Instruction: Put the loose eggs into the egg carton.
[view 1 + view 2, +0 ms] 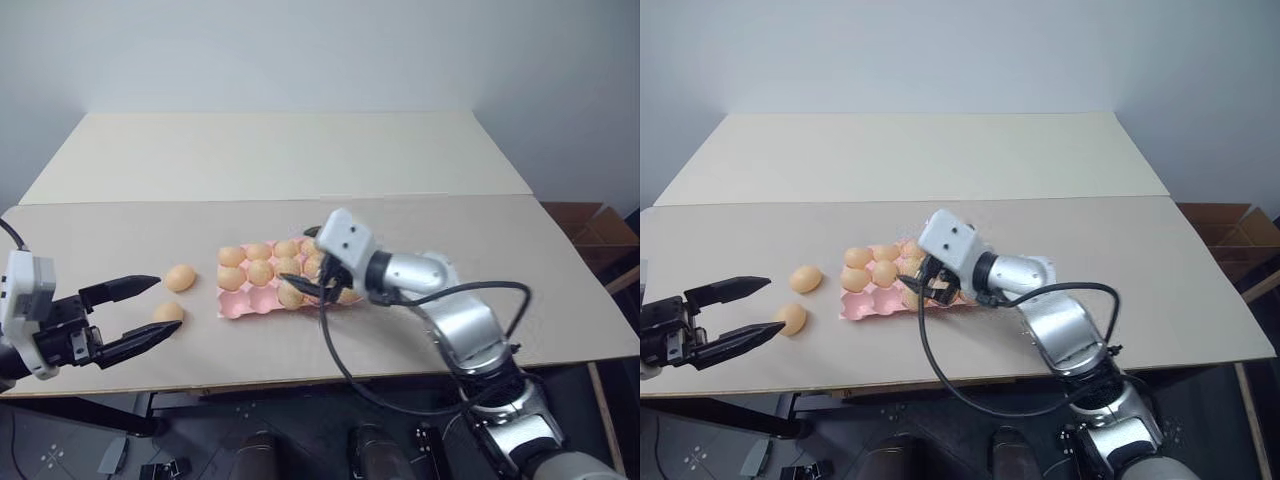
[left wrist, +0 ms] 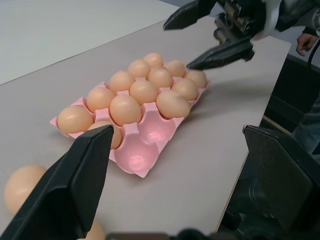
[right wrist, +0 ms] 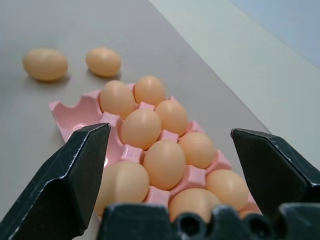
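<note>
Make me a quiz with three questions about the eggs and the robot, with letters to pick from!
1. Where are the two loose eggs?
A. On the table beside the egg carton
B. Stacked on top of the carton's eggs
C. On the floor

2. What colour is the egg carton?
A. Blue
B. Pink
C. Green

3. How is the right tool?
A. Shut on an egg
B. Shut and empty
C. Open and empty

Answers:
1. A, both lie on the tabletop next to the carton's short end.
2. B, its bare cups show pink.
3. C, its fingers stand wide apart over the carton with nothing between them.
</note>
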Robot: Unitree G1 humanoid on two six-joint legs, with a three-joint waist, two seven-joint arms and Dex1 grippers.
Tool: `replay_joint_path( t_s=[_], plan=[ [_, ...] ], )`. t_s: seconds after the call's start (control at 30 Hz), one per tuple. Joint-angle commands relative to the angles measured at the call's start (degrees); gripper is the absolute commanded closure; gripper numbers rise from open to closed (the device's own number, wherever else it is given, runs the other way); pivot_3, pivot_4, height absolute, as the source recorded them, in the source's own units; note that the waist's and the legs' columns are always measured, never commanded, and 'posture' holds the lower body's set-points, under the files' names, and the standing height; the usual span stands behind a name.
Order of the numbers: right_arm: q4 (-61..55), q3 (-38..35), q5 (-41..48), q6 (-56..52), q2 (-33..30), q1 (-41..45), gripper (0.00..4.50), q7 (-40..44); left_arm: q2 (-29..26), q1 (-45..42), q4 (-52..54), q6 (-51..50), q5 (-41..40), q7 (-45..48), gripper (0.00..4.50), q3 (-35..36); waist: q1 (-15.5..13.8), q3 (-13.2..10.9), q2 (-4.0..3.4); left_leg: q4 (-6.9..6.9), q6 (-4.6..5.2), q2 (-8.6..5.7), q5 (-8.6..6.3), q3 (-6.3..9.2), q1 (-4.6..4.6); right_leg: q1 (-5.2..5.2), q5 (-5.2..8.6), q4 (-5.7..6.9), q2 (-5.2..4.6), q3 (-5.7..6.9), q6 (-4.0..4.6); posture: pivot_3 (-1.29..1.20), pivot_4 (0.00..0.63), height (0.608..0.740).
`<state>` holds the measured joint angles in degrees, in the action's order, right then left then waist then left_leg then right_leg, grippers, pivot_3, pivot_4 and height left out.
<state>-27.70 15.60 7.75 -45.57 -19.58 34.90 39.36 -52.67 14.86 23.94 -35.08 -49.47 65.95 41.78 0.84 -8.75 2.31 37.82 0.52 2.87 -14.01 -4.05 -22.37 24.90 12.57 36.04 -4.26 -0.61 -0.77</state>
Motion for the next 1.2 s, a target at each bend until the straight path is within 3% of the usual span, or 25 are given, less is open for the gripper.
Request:
replay_joint_path(
  t_s=[0.03, 0.23, 0.4, 0.57, 0.73, 0.9, 1.07, 1.2],
  plan=[
    [-5.76, -7.85, 5.86, -1.48, -3.82, -1.29, 0.01, 3.02, -0.15, 0.97, 0.84, 0.93, 0.06, 0.6, 0.0, 2.7, -0.13, 0.0, 0.0, 0.0, 0.0, 0.0, 0.0, 0.0, 0.0, -0.01, 0.0, -0.01, 0.0, 0.01, 0.0, 0.0, 0.15, 0.74],
    [-4.39, -18.9, 12.46, 5.7, -15.36, -10.79, 0.01, 12.09, 0.32, 3.79, 0.99, 1.17, 0.47, 0.93, 0.0, 5.49, -0.22, 0.01, 0.02, 0.0, 0.01, 0.0, -0.01, 0.03, 0.0, -0.08, 0.12, -0.11, 0.0, 0.03, 0.15, 0.0, 0.15, 0.74],
    [1.65, -22.8, 15.08, 15.46, -21.66, -18.56, 0.01, 20.64, 2.11, 6.17, 2.1, 2.7, 1.42, 0.93, 0.0, 6.22, 0.15, 0.0, 0.05, 0.0, 0.01, -0.01, -0.01, -0.01, 0.11, -0.17, 0.29, -0.13, 0.01, -0.03, 0.0, 0.0, 0.15, 0.74],
    [8.99, -23.34, 15.48, 23.68, -21.08, -21.1, 0.01, 22.62, 2.9, 7.42, 4.08, 2.74, 0.76, 0.12, 0.0, 6.6, 0.0, -0.01, 0.06, 0.0, 0.02, 0.02, 0.0, 0.01, 0.3, -0.36, 0.38, -0.12, 0.04, -0.04, -0.09, 0.0, 0.15, 0.74],
    [10.92, -22.24, 14.94, 26.09, -21.26, -19.51, 0.01, 21.95, 3.7, 8.0, 5.15, 2.12, 0.32, -2.38, 0.0, 7.71, -0.01, -0.02, 0.05, 0.01, 0.02, 0.01, 0.0, 0.0, 0.35, -0.4, 0.37, -0.11, 0.03, -0.08, -0.1, 0.0, 0.15, 0.74],
    [9.79, -21.83, 15.7, 26.02, -21.93, -18.52, 0.01, 22.26, 7.84, 12.96, 8.75, 0.81, 1.85, -8.29, 0.0, 8.69, 0.0, -0.01, 0.05, 0.01, 0.05, 0.01, -0.03, 0.0, 0.29, -0.4, 0.27, -0.17, 0.02, -0.1, 0.02, 0.0, 0.15, 0.74],
    [9.2, -20.59, 15.67, 26.45, -21.65, -17.92, 0.01, 22.14, 10.27, 13.91, 10.04, -1.4, 3.56, -16.88, 0.0, 6.44, -0.36, -0.02, 0.07, 0.01, 0.11, -0.02, -0.08, 0.01, 0.28, -0.42, 0.24, -0.19, -0.01, -0.09, 0.1, 0.0, 0.15, 0.74],
    [8.91, -19.7, 15.34, 26.61, -21.3, -17.59, 0.01, 21.45, 9.87, 9.88, 9.24, -7.92, 6.09, -28.03, 0.0, 1.19, -0.8, -0.02, 0.07, 0.03, 0.1, -0.03, -0.06, 0.03, 0.42, -0.56, 0.34, -0.18, -0.02, -0.06, -0.07, 0.0, 0.15, 0.74]
  ],
)
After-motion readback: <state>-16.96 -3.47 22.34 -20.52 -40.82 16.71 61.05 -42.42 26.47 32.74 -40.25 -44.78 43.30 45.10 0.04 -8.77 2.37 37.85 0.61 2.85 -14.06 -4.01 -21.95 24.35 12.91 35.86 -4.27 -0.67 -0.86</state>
